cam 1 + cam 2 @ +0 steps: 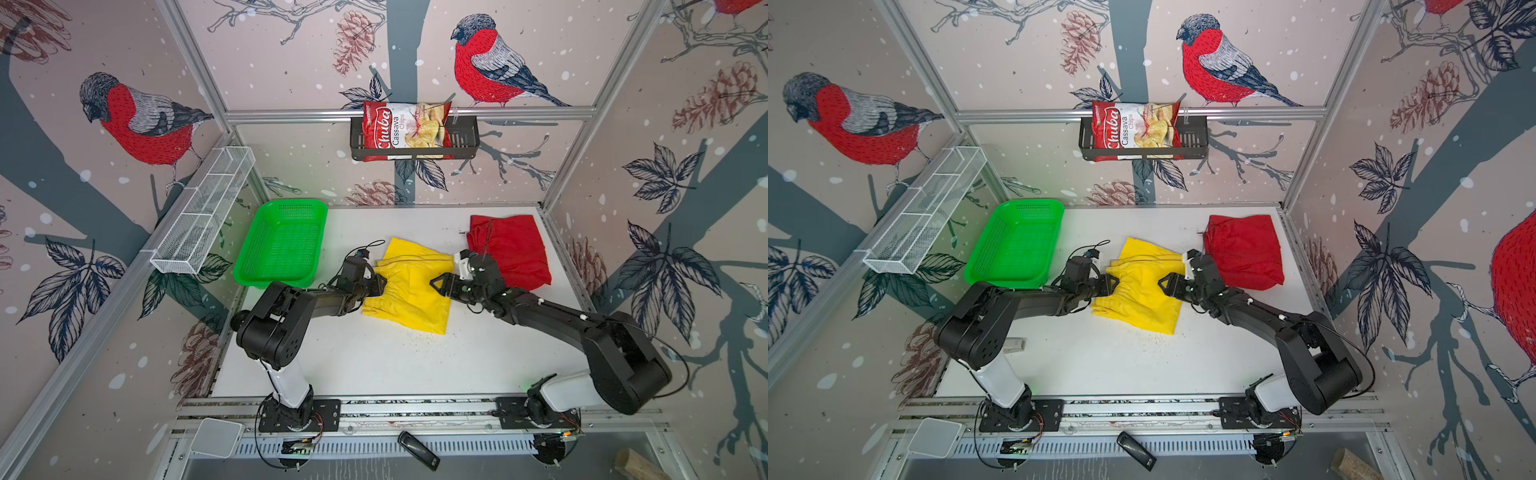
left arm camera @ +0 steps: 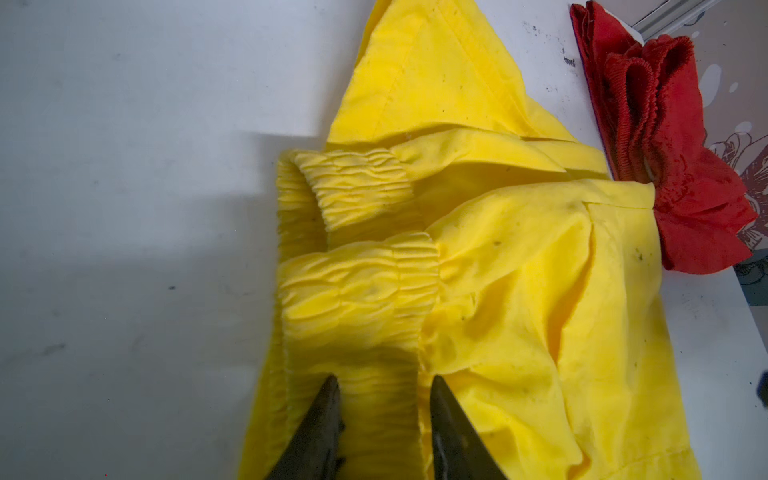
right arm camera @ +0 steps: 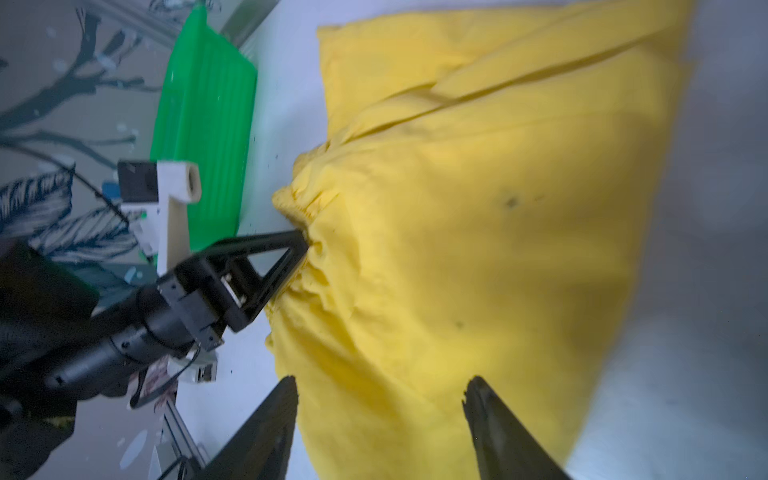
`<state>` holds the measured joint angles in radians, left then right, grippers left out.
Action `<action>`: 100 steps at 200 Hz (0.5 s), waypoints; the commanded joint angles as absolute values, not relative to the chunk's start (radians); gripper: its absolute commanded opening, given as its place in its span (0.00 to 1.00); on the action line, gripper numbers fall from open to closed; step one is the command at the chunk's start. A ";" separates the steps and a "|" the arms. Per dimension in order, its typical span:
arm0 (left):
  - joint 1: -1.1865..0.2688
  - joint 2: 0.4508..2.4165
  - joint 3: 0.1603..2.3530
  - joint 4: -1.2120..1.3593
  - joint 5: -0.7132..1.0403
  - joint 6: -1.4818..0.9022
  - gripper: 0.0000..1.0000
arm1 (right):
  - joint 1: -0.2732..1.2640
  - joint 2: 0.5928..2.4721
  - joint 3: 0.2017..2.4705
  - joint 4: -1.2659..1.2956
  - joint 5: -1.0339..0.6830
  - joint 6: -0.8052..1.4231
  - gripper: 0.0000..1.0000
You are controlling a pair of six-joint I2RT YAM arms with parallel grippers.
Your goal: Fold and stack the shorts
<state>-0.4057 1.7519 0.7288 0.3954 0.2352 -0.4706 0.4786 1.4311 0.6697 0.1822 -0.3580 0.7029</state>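
The yellow shorts [image 1: 409,291] [image 1: 1142,295] lie partly folded in the middle of the white table, with the gathered waistband [image 2: 357,291] toward the left. My left gripper [image 1: 380,282] [image 2: 382,380] sits at that edge, its jaws closed on a bunch of waistband; the cloth puckers round its tips [image 3: 305,249]. My right gripper [image 1: 434,284] [image 3: 382,380] hangs open just over the right part of the yellow cloth [image 3: 478,228], with nothing pinched. The red shorts [image 1: 513,253] [image 1: 1246,253] [image 2: 665,145] lie folded at the back right, a little apart from the yellow pair's edge.
A green basket [image 1: 291,202] [image 3: 203,124] stands at the back left of the table, close behind my left wrist. A white wire rack [image 1: 203,212] hangs on the left wall. A black rack with a chips bag [image 1: 405,131] hangs on the back wall. A dark remote [image 1: 417,449] lies beyond the front rail.
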 commanded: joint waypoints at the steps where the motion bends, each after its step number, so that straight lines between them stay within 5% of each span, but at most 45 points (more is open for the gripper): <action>1: -0.402 1.775 0.716 0.283 0.205 -0.466 0.38 | 0.379 1.432 0.635 0.282 -0.474 0.669 0.65; 100: -0.402 1.813 0.723 0.298 0.231 -0.477 0.38 | 0.265 1.735 0.556 0.722 -0.655 0.759 0.64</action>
<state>-0.4038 1.7916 0.7284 0.4717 0.2409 -0.4709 0.2661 1.6859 0.5659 0.5529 -0.5819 0.7120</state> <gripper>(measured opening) 0.376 0.641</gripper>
